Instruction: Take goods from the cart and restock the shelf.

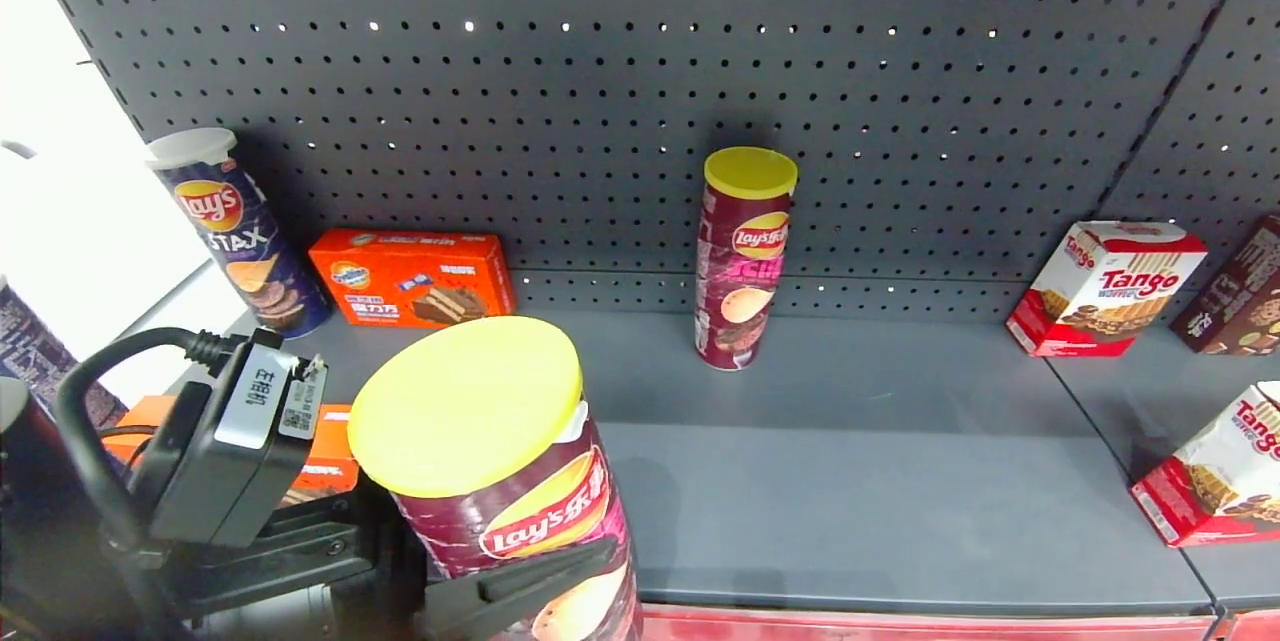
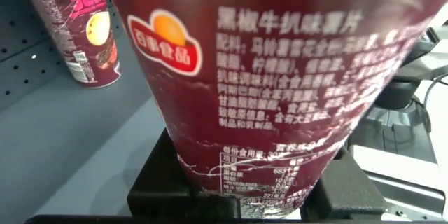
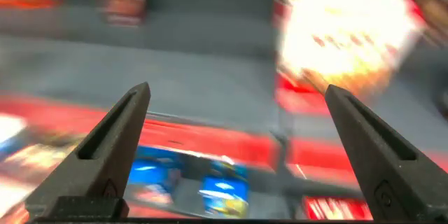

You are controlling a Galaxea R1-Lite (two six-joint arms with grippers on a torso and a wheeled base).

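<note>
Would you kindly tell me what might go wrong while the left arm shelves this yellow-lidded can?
1. The left hand grips the held can around its middle, but the tall can may tilt or slip.
2. Set down carelessly, it could topple the upright can already on the shelf.

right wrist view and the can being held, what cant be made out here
- Right wrist view: everything beyond the open right gripper is blurred; the blue packs cannot be identified.
- Held can: base cut off by the head view's bottom edge, partly crossed by the left gripper.
- Lower orange box, head view: mostly hidden behind the left arm.
- Brown box: cut by the head view's right edge.
</note>
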